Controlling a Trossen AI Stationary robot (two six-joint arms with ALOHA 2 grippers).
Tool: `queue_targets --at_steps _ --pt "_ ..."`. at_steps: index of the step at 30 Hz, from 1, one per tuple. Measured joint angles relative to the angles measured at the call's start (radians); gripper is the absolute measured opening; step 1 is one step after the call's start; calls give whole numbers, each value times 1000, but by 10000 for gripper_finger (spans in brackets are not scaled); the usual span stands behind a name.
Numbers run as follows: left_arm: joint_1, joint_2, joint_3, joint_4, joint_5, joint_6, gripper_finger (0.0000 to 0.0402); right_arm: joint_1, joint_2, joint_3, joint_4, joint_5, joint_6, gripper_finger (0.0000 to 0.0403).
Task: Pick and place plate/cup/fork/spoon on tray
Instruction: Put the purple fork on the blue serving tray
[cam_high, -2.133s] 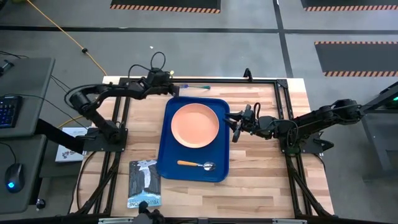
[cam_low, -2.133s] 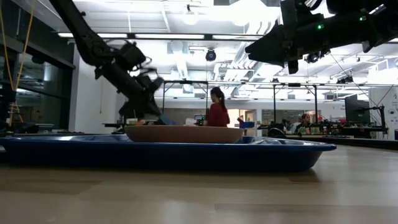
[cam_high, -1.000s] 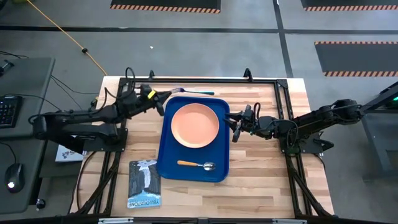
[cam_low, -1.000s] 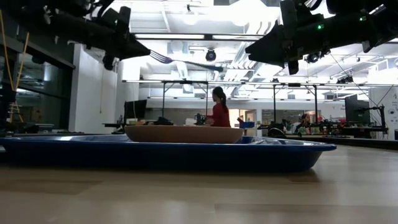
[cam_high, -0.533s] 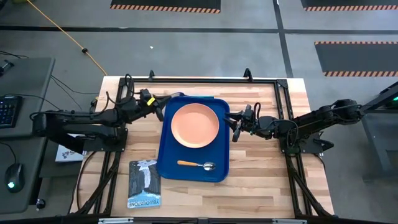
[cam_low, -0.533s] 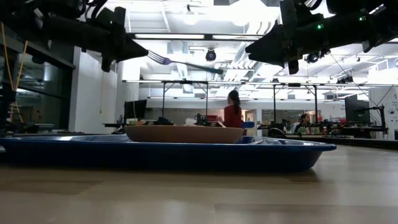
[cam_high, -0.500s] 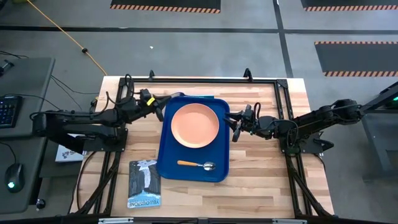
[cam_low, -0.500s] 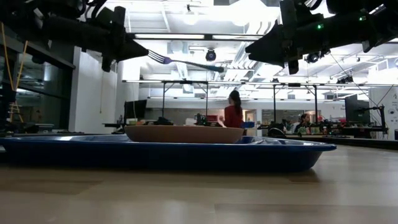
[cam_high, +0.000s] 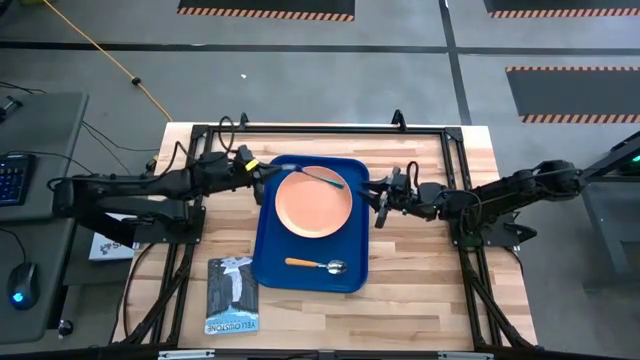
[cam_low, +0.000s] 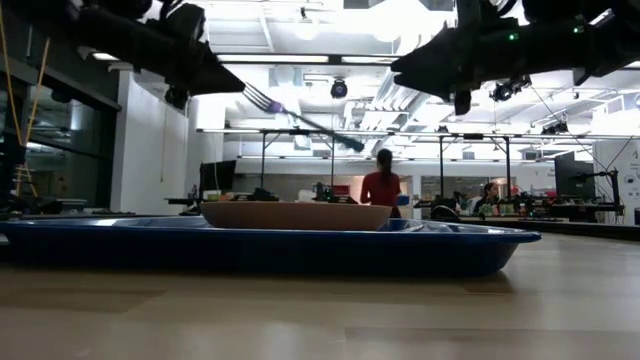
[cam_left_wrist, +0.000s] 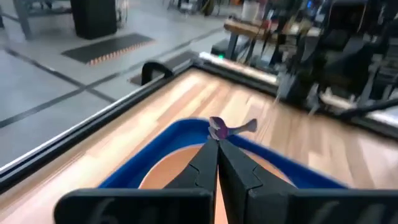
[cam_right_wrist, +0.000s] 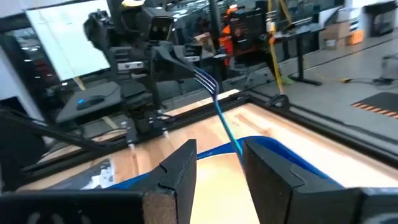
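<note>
The salmon-pink plate (cam_high: 313, 200) sits at the far end of the blue tray (cam_high: 275, 262). The orange-handled spoon (cam_high: 315, 265) lies on the tray's near part. My left gripper (cam_high: 262, 170) is at the tray's far left corner, shut on the light-blue fork (cam_high: 315, 177), which reaches out above the plate. My right gripper (cam_high: 378, 207) is open and empty, held above the table just right of the tray. No cup shows. My left gripper pinches the fork's tine end (cam_low: 256, 96) between its two fingers, which come in about level from the table's left. The fork runs on past the fingertips, and its handle (cam_right_wrist: 227, 127) slopes down toward the plate. It is lifted clear of plate and tray.
A grey-blue booklet (cam_high: 232, 295) lies on the table near the tray's near left corner. A black metal frame (cam_high: 330, 128) runs along the table's far edge. Bare wood lies to the right of the tray. A person (cam_low: 381, 188) stands in the room behind.
My left gripper has carried the fork toward the table's near edge. The fork has swung from above the tray's far rim to above the plate. Its free end has tipped lower.
</note>
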Motion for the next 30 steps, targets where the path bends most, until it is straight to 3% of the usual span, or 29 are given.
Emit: queue_targets --at_steps 4,15,23,30 --pt "-25 10 26 -15 -9 5 0 -26 27 46 -77 -41 16 136" --pt "-112 28 47 -15 -27 12 0 -38 293 416 -482 -34 -108 218" --pt "-176 28 47 -16 -89 12 0 -38 400 596 -681 -71 -156 222" --pt "-187 28 47 -15 -112 12 0 -39 436 622 -710 -63 -157 222"
